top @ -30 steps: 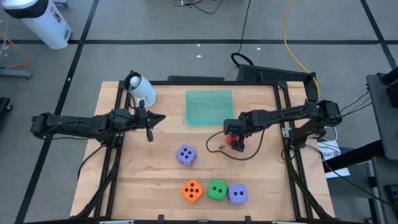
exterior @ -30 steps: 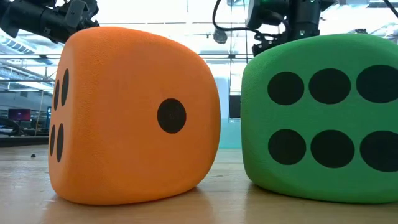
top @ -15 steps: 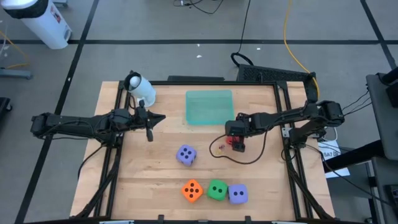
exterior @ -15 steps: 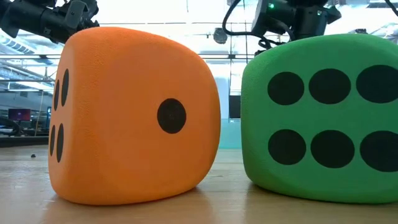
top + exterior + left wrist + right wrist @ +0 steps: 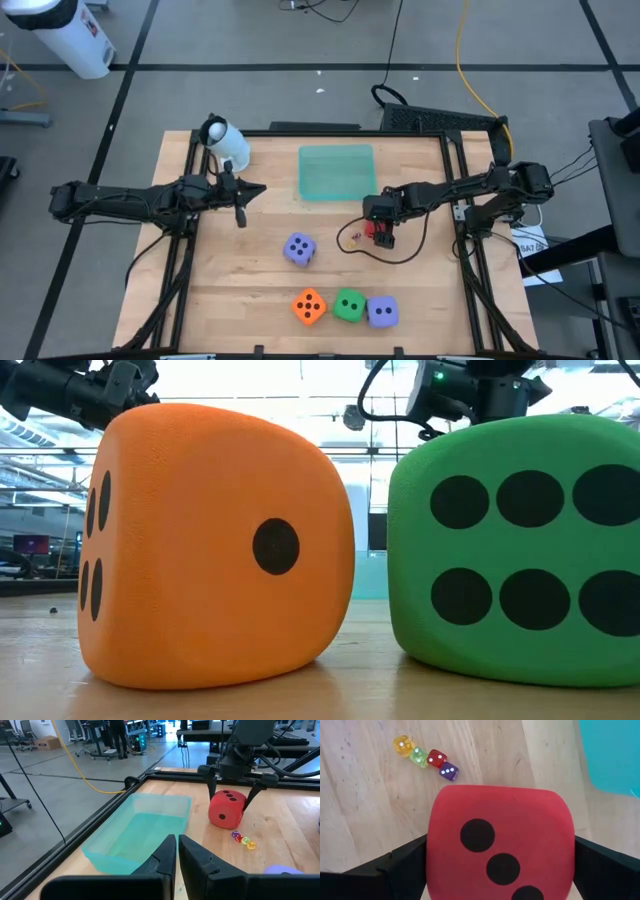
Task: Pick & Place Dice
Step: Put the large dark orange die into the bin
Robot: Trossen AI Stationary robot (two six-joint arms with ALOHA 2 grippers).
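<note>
Now your right gripper (image 5: 231, 777) points straight down, fingers spread wide around the red die (image 5: 226, 809); your left gripper (image 5: 240, 214) hovers closed.

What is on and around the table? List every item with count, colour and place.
Red die: one, between the right gripper's open fingers, beside the tray.
Purple-blue dice: two, one mid-table, one ending the front row.
Orange die: one, front row.
Green die: one, front row, middle.
Tray: one, translucent teal, back centre.
Tiny dice: four, yellow, green, red, purple, beside the red die.
Left gripper: shut, left of the tray.
Right gripper: open, straddling the red die.
</note>
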